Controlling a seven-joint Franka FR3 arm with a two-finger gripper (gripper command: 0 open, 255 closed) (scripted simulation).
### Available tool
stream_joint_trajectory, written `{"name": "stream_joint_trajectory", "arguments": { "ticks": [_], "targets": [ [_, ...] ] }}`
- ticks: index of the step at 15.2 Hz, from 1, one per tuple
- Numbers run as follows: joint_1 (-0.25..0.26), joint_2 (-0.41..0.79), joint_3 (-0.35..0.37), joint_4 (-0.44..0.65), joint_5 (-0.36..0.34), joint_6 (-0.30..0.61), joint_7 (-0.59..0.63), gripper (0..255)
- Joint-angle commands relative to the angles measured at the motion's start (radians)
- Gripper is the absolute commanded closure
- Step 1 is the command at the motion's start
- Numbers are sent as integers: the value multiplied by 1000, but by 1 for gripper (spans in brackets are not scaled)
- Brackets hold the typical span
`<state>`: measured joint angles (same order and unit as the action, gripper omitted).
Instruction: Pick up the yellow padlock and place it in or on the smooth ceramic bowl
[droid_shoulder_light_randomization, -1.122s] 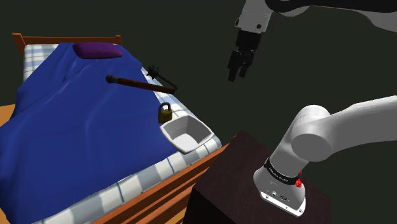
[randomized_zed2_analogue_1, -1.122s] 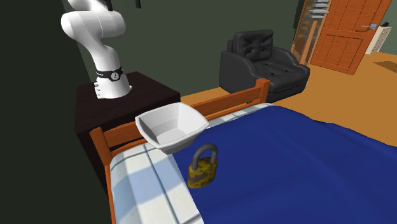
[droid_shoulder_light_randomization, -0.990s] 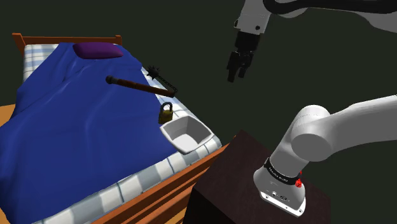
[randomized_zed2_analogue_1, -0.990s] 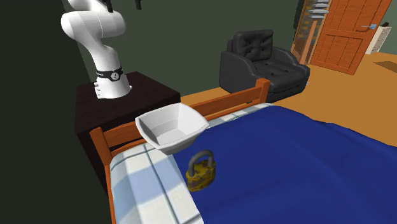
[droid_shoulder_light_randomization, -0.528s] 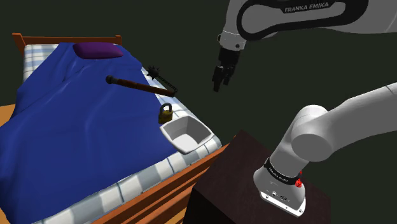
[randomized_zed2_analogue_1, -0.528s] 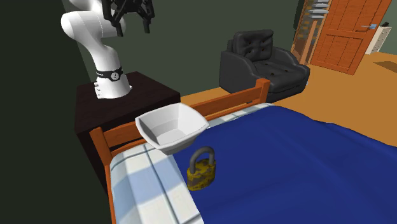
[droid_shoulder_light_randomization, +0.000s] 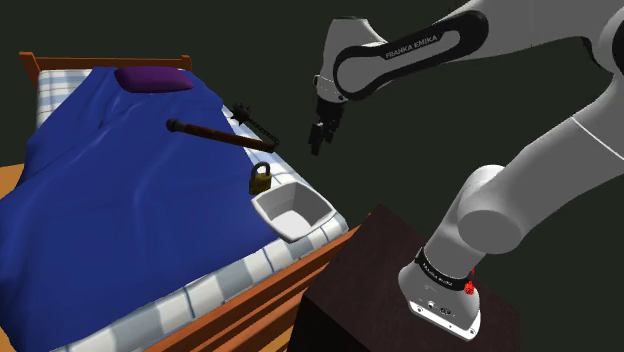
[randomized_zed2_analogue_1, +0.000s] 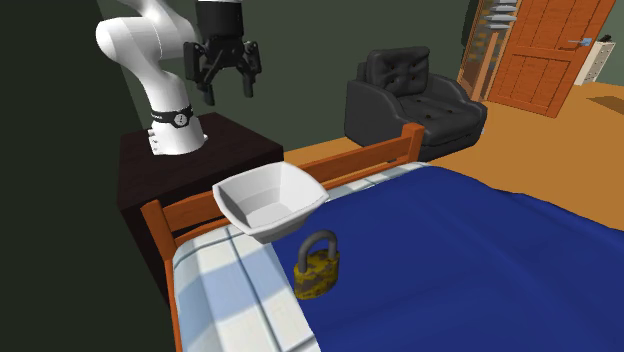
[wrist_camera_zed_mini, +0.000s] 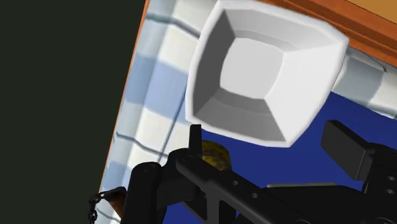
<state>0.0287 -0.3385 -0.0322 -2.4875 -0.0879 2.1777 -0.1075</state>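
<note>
**A:** The arm's swung over! The gripper (droid_shoulder_light_randomization: 319, 137) has dropped and slid toward the shoulder view's left since a second ago. It now hangs in the air off the bed's edge, above and beyond the bowl (droid_shoulder_light_randomization: 264, 208).

**B:** And the yellow padlock (droid_shoulder_light_randomization: 259, 180)?

**A:** It hasn't budged. It stands on the blue blanket (droid_shoulder_light_randomization: 110, 200), shackle up, just beside the bowl's far corner. Further up the bed lie a spiked mace (droid_shoulder_light_randomization: 215, 131) and a purple pillow (droid_shoulder_light_randomization: 153, 79).

**B:** What about the second exterior view?

**A:** The gripper has come right down into frame there, up over the dark stand (randomized_zed2_analogue_1: 225, 150). The fingers (randomized_zed2_analogue_1: 209, 92) are spread wide with nothing between them. The white bowl sits on the checked sheet by the wooden bed rail (randomized_zed2_analogue_1: 375, 152), with the padlock just in front of it on the blanket. A black armchair (randomized_zed2_analogue_1: 412, 100) and an orange door (randomized_zed2_analogue_1: 545, 55) stand behind.

**B:** And the wrist camera?

**A:** It looks straight down into the bowl's squared hollow. The fingers stand apart, and a sliver of yellow padlock peeks out by one of them, close to the bowl's rim.
</note>
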Motion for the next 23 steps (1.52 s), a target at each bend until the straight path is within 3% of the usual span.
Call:
{"name": "stream_joint_trajectory", "arguments": {
  "ticks": [1,12,21,23],
  "targets": [
    [-2,70,1,13,-22,72,-11,0],
    [-9,496,-3,218,-179,365,-19,0],
    [19,842,-36,508,-301,482,-14,0],
    [20,864,-39,523,-304,491,-13,0]
  ]
}}
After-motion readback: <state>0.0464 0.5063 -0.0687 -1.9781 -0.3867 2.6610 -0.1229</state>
